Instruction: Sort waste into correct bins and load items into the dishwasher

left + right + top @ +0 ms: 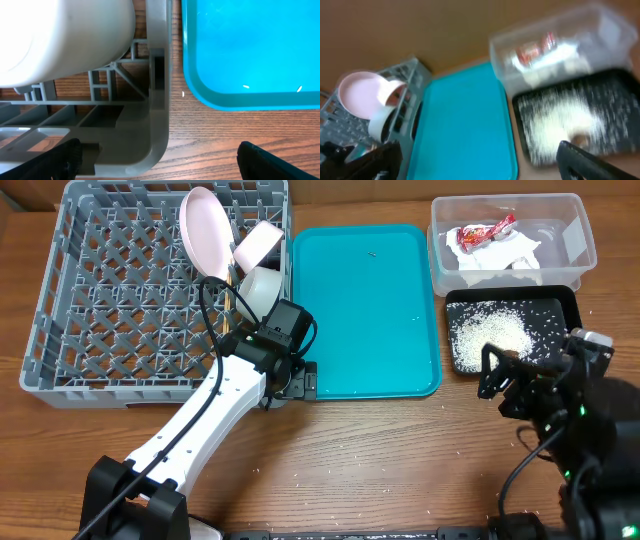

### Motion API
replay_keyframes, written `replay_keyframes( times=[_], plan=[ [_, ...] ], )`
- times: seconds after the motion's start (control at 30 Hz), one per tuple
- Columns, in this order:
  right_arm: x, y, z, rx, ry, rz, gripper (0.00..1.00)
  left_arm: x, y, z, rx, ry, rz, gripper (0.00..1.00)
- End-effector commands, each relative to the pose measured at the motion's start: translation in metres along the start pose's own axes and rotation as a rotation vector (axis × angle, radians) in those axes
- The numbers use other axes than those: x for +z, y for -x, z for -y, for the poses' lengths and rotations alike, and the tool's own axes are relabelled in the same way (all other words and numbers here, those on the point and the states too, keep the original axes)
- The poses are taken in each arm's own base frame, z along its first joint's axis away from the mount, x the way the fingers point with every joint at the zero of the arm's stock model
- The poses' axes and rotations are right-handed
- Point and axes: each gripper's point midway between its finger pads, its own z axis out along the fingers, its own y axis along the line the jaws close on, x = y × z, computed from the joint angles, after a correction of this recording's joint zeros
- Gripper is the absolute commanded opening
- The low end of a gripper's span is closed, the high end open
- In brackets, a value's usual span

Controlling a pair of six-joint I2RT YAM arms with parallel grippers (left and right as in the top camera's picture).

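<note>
Only part of a white bowl (60, 35) is shown by the left wrist camera, cut off at the frame edge inside the dish rack (156, 125), beside the teal tray (250, 50). The left gripper (159, 150) is held with its jaws apart, nothing between them. The right wrist view is badly blurred, yet the right gripper (479, 149) is likewise seen spread wide and empty. Rice (490, 332) is heaped on the black tray (562, 310). A wrapper (485, 230) and napkin (500, 258) are kept in the clear tub (583, 240).
</note>
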Motion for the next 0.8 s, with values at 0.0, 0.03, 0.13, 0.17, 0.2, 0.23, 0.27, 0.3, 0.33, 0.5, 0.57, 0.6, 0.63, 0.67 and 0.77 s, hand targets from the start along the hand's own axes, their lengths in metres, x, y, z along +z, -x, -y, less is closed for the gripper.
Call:
replay_keyframes(
  times=[0.0,0.03,0.13,0.17,0.2,0.23,0.27,0.3,0.33,0.5,0.57,0.6,0.63,0.67,0.77],
  plan=[
    [0.000,-0.018,-0.004,-0.182,0.091,0.093,1.00,0.005,-0.006,-0.001,-0.001,0.015,-0.025,1.00],
    [0.002,-0.023,-0.002,-0.185,0.099,0.116,1.00,0.005,-0.006,-0.001,-0.001,0.015,-0.025,1.00],
    [0.009,-0.042,0.006,-0.190,0.119,0.179,1.00,0.005,-0.006,-0.001,-0.001,0.015,-0.025,1.00],
    [0.012,-0.047,0.008,-0.191,0.125,0.197,1.00,0.005,-0.006,-0.001,-0.001,0.015,-0.025,1.00],
    [0.015,-0.053,0.011,-0.192,0.132,0.219,1.00,0.005,-0.006,-0.001,-0.001,0.015,-0.025,1.00],
    [0.019,-0.059,0.013,-0.191,0.137,0.237,1.00,0.005,-0.006,-0.001,-0.001,0.015,-0.025,1.00],
    [0.023,-0.066,0.016,-0.192,0.142,0.249,1.00,0.005,-0.006,-0.001,-0.001,0.015,-0.025,1.00],
    [0.027,-0.073,0.019,-0.190,0.150,0.260,1.00,0.005,-0.006,-0.001,-0.001,0.015,-0.025,1.00],
    [0.030,-0.080,0.022,-0.187,0.155,0.273,1.00,0.005,-0.006,-0.001,-0.001,0.015,-0.025,1.00],
    [0.034,-0.092,0.027,-0.192,0.167,0.322,1.00,0.005,-0.006,-0.001,-0.001,0.015,-0.025,1.00],
    [0.036,-0.096,0.031,-0.190,0.160,0.333,1.00,0.005,-0.006,-0.001,-0.001,0.015,-0.025,1.00],
    [0.037,-0.099,0.032,-0.191,0.161,0.336,1.00,0.005,-0.006,-0.001,-0.001,0.015,-0.025,1.00],
    [0.039,-0.103,0.035,-0.189,0.155,0.340,1.00,0.005,-0.006,-0.001,-0.001,0.015,-0.025,1.00],
    [0.041,-0.106,0.036,-0.189,0.155,0.340,1.00,0.005,-0.006,-0.001,-0.001,0.015,-0.025,1.00],
    [0.044,-0.114,0.040,-0.189,0.154,0.339,1.00,0.005,-0.006,-0.001,-0.001,0.015,-0.025,1.00]
  ],
)
